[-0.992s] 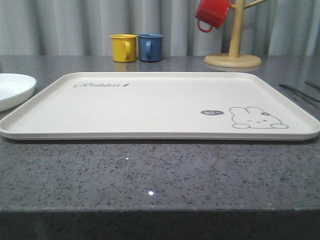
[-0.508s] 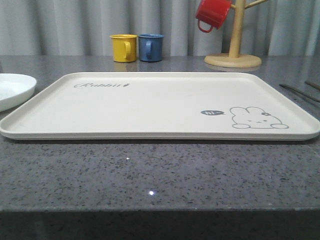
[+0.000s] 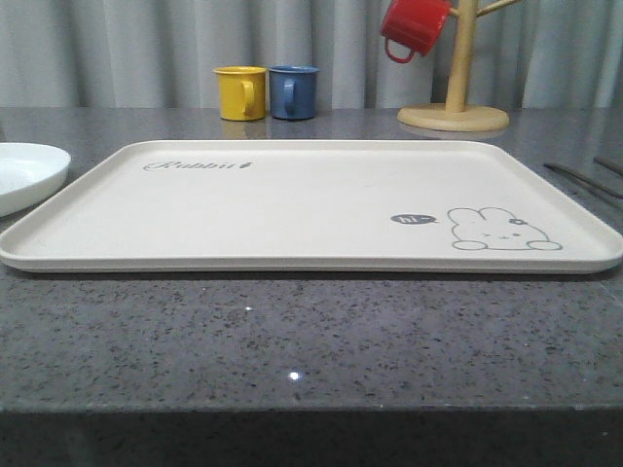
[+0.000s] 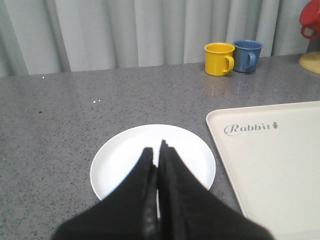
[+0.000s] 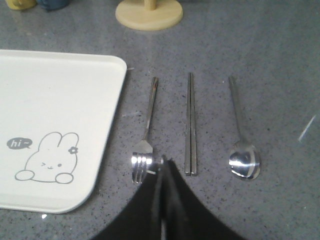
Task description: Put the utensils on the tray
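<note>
Fork [image 5: 145,147], chopsticks [image 5: 190,125] and spoon [image 5: 241,135] lie beside my tray [image 5: 55,125]; right gripper [image 5: 162,167] closed above them, left gripper [image 4: 157,152] closed over the white plate [image 4: 125,155].

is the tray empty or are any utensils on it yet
Empty. The tray surface is bare; the fork, chopsticks and spoon all lie on the counter beside it.

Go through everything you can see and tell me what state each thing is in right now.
Left gripper: shut, empty, above the white plate.
Right gripper: shut, empty.
Tray: empty.
Fork, chopsticks, spoon: flat on the counter beside the tray.
Red mug: hanging on the wooden rack.
</note>
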Controlling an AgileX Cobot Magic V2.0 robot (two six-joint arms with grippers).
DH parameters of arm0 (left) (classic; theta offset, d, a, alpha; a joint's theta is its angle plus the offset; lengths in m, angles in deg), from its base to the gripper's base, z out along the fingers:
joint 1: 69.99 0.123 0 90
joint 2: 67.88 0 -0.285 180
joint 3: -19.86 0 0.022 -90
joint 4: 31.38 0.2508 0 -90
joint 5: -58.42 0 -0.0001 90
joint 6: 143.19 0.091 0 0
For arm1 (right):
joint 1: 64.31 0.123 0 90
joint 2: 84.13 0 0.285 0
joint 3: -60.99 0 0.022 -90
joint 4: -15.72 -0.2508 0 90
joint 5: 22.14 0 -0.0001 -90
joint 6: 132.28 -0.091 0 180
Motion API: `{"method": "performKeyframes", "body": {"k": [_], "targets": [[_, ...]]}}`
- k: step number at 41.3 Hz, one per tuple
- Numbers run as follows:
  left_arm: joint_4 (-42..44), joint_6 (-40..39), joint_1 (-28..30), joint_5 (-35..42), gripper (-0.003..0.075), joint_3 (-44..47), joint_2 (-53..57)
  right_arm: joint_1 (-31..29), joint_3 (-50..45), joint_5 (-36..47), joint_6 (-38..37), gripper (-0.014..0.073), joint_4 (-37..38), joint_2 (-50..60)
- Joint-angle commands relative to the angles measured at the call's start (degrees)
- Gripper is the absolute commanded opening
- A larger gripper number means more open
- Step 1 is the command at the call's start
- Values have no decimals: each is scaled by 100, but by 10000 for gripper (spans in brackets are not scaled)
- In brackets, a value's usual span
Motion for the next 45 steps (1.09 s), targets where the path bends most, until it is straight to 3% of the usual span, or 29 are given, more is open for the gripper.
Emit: {"method": "performKeyframes", "body": {"k": [1,11,15,21,25,28,38,45], "targets": [[-17,-5,-10,416,-18,-163,-124,-24,206,384,49,-68,-8,-267],[-17,-5,-10,377,-18,-149,-138,-24,206,265,49,-62,-8,-596],[-17,-5,-10,302,4,-112,-147,-24,206,189,49,20,-3,-608],[-17,-5,-10,217,235,-112,-147,-24,206,205,49,311,15,-608],[-17,-5,-10,191,396,-112,-147,-24,206,205,49,407,15,-608],[-17,-5,-10,41,439,-112,-158,-24,206,200,49,416,15,-608],[-17,-5,-10,-1067,439,-737,-1042,-24,206,161,49,416,15,-608],[-17,-5,-10,-1404,439,-1261,-2037,-24,206,161,49,416,15,-608]]}}
